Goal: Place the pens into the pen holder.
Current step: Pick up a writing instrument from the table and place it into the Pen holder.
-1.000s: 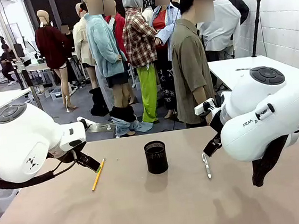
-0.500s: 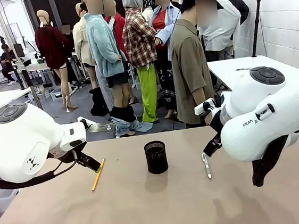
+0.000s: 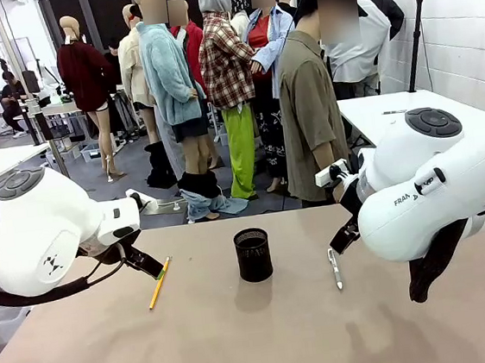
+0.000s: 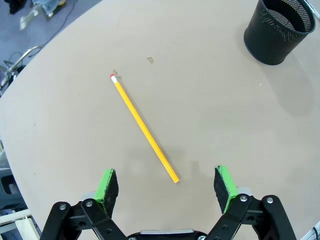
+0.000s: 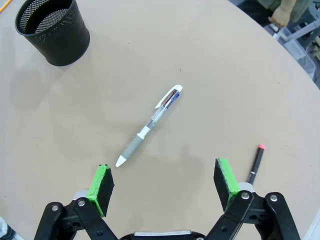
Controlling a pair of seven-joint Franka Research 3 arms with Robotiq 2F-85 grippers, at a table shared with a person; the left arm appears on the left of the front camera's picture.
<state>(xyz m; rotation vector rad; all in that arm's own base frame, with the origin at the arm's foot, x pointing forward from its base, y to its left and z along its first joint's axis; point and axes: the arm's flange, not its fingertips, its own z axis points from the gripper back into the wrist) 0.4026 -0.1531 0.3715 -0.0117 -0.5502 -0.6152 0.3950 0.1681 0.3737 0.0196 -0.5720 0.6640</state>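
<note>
On tan table [image 3: 242, 346], left gripper [image 4: 166, 173] hovering with jaws spread wide over yellow pencil [image 4: 142, 127]; right gripper [image 5: 162, 172] likewise wide over silver-white pen [image 5: 150, 125], gripping nothing. Between the arms, black mesh pen holder [image 3: 253, 254], upright. Just beside one right-gripper pad, pink-tipped dark pen [image 5: 255, 162], lying flat.

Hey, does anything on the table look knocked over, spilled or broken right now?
Nothing stands out. The pen holder stands upright, and the yellow pencil, the white pen and a dark pink-tipped pen lie loose on the table.
</note>
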